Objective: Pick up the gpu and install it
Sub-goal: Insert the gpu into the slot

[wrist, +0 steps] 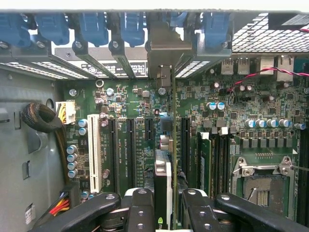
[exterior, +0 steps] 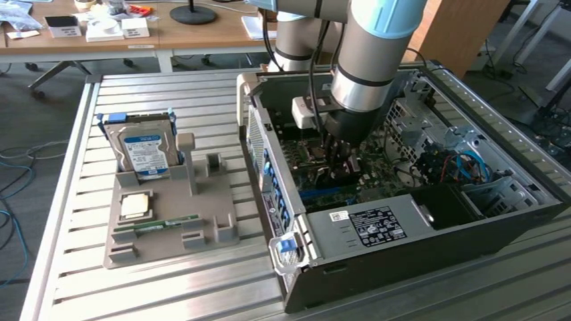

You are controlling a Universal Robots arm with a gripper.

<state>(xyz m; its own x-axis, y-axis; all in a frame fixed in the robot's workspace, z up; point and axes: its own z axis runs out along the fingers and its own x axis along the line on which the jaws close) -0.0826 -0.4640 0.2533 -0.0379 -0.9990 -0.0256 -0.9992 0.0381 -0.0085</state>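
In the exterior view, the arm hangs inside the open computer case (exterior: 419,264), with the gripper (exterior: 344,152) low over the motherboard (exterior: 392,172). In the wrist view, the claw is clamped on the gpu (wrist: 163,174), which it holds edge-on just above the expansion slots (wrist: 131,150).

Wooden desks (exterior: 214,37) (cluttered), grey floor (exterior: 36,114)

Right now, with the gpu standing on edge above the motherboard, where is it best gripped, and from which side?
Its upper long edge, from straight above, pinching the two flat faces. The gpu stands thin and upright over the motherboard slots, its metal bracket at one end, so only the top edge is free. The gripper is closed on it this way.
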